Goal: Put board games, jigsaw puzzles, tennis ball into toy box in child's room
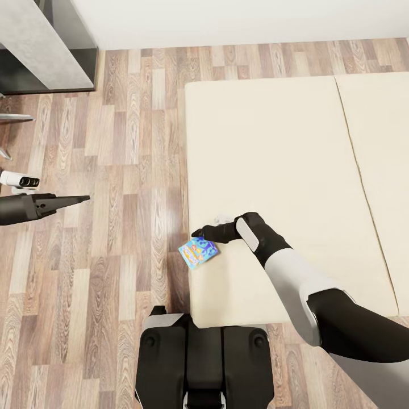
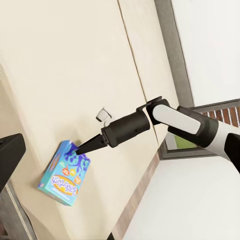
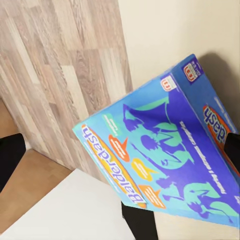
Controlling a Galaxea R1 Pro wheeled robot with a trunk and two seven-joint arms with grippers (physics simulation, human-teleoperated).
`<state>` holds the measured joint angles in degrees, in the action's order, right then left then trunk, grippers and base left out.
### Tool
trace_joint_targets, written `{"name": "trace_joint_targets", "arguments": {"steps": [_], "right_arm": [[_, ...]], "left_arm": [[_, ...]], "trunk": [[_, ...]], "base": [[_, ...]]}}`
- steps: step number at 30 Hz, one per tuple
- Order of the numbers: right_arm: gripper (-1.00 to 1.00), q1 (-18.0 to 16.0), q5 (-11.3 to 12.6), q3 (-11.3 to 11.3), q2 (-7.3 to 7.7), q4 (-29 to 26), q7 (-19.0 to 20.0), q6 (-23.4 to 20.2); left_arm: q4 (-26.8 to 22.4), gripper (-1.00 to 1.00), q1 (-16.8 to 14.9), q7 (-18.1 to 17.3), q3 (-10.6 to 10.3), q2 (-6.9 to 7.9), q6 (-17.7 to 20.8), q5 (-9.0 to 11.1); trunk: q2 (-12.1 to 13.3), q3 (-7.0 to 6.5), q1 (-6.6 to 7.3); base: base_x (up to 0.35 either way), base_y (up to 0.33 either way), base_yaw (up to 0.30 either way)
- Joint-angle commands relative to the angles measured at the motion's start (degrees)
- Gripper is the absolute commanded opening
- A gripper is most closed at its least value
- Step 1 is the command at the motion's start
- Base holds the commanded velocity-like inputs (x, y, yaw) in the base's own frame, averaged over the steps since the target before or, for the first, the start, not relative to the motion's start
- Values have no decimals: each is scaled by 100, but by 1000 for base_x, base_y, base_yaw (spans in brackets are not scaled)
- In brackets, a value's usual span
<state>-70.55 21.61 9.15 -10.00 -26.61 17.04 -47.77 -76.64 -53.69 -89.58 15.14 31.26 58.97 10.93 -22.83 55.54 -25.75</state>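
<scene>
- The right gripper (image 1: 199, 233) points at the board game (image 1: 199, 251), low and left of centre in the head view; the left wrist view shows its tip (image 2: 80, 147) touching the box's upper edge. I cannot tell whether its jaws are spread or pinching.
- The right wrist view shows the box (image 3: 165, 155) close up: a flat, glossy blue rectangle with teal figures and orange labels, dark fingers (image 3: 140, 222) at its edges.
- The box lies at the bed (image 1: 284, 159) corner, one corner overhanging the floor (image 1: 113, 227).
- The left gripper (image 1: 79, 199), at mid-left in the head view, hangs over the floor with jaws spread wide open.
- The bed is smooth cream, with a seam; the floor is grained wood plank.
</scene>
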Motion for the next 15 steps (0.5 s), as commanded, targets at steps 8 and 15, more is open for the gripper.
{"name": "trace_joint_targets", "arguments": {"steps": [8,15], "right_arm": [[100,-3,-43,0,0,-2,45,-13],[100,-3,-43,5,0,-2,47,-15]], "left_arm": [[-1,100,-2,-20,-2,-2,54,-3],[-1,100,-2,-26,-2,-4,54,-3]], "trunk": [[-9,6,-3],[-9,6,-3]], "base": [[0,0,0],[0,0,0]]}}
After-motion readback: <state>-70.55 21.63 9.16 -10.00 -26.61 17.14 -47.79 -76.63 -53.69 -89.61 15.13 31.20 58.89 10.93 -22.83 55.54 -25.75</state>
